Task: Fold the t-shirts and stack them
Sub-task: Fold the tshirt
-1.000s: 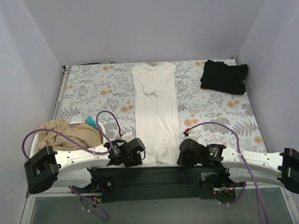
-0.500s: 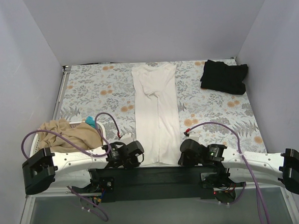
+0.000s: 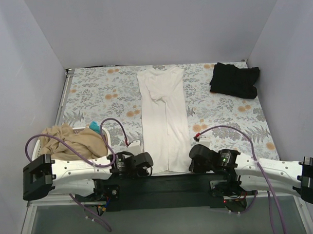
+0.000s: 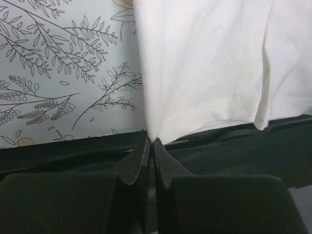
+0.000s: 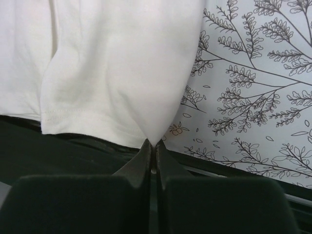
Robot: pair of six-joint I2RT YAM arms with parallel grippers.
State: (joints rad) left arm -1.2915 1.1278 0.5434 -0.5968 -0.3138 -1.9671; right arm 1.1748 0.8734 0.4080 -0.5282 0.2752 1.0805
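Now the left claw (image 4: 150, 141) and right claw (image 5: 151, 142) are each clenching a near hem corner of the white t-shirt (image 3: 164, 116) — at 7 and 5 o'clock — its long axis lying toward 12 o'clock on the table (image 3: 94, 98).

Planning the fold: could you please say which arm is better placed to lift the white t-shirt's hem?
Neither alone: left gripper pinches the white t-shirt at its left hem corner, right gripper the right corner.
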